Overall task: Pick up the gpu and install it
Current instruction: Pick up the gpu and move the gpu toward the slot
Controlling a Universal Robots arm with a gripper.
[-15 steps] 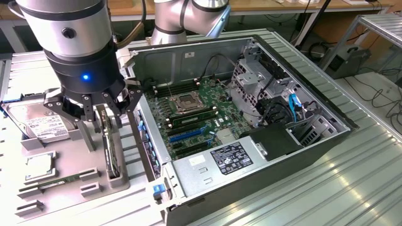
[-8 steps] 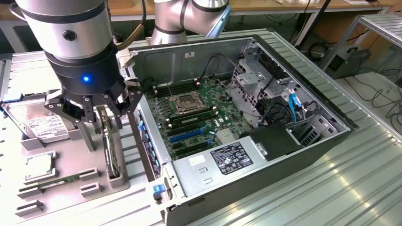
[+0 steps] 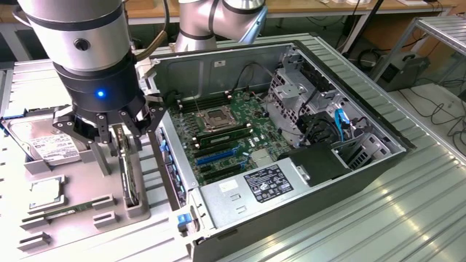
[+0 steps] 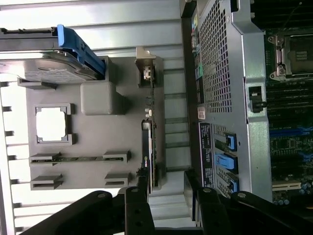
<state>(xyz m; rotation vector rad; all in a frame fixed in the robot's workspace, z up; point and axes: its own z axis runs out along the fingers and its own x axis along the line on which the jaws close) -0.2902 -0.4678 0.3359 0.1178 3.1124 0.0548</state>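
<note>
The claw [image 3: 120,136] is spread wide and grips nothing, its fingers low over one end of the gpu [image 3: 130,177]. The gpu stands on edge in a slot of the grey holder tray [image 3: 80,191] on the desk [image 3: 407,218], just beside the open computer case [image 3: 306,164]. A hard drive [image 3: 40,144] also rests in the tray.
</note>
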